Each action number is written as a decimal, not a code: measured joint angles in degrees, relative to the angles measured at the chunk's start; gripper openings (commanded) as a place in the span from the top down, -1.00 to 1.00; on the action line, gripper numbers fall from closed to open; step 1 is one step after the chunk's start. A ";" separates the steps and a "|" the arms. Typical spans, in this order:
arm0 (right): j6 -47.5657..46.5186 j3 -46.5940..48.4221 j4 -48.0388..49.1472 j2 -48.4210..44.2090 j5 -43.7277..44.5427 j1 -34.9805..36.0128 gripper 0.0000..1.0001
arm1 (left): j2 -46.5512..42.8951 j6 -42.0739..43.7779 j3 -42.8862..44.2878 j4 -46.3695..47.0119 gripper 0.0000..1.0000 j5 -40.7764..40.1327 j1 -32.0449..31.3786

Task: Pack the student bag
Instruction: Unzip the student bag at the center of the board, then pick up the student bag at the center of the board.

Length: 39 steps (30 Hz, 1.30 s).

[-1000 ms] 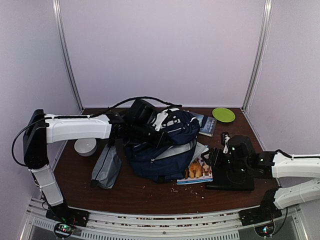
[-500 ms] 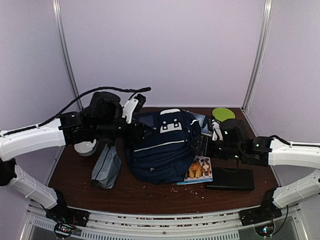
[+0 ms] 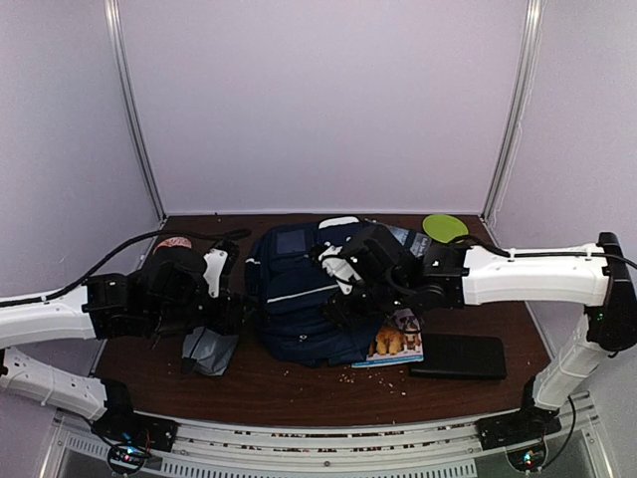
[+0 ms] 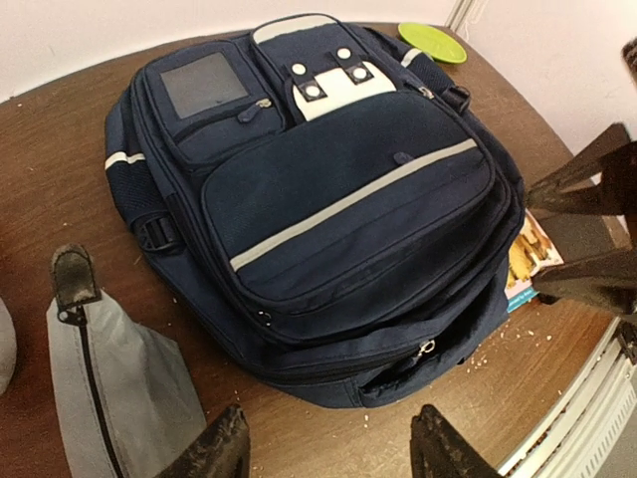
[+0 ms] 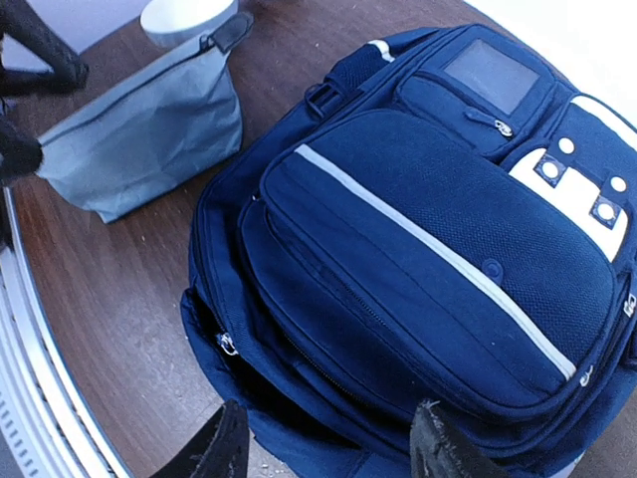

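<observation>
Lying face up at the centre of the table (image 3: 299, 383): the student bag (image 3: 299, 304), navy with thin white stripes.

- Long axis: runs from the upper middle of the overhead frame down toward the lower middle, leaning slightly right.
- Heading: the top end, with the square label and white buckle patches, points to the upper edge of the frame. The bottom end faces the lower edge.
- Opening: a zipper pull and a dark gap show along the lower side wall. The main compartment appears partly unzipped, though how far cannot be told.
- Right fingers (image 5: 227, 450): spread apart, nothing between them. They hover directly over the front panel, with that lower side wall just ahead of the tips.
- Left fingers (image 4: 224, 453): spread apart, empty. They sit off the bag's left flank, above the grey pouch (image 3: 209, 351), with the bag ahead and toward the upper right of that wrist frame.
- Nearer arm: the right.
- Beside the bag, lower right: a picture book (image 3: 398, 339) partly under its edge, and a flat black case (image 3: 460, 356) next to the book.
</observation>
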 measured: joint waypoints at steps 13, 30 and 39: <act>-10.69 4.87 -6.86 9.25 4.55 1.77 -0.05 | -3.10 -2.51 -3.43 0.00 -0.88 -1.60 0.00; -14.43 6.49 -7.76 13.05 9.70 2.69 -0.08 | -1.70 -2.51 -3.43 1.44 -0.88 -1.42 0.00; -14.32 6.47 -7.54 13.73 10.91 2.97 0.99 | -0.72 -2.51 -3.65 2.67 -0.89 -0.96 0.00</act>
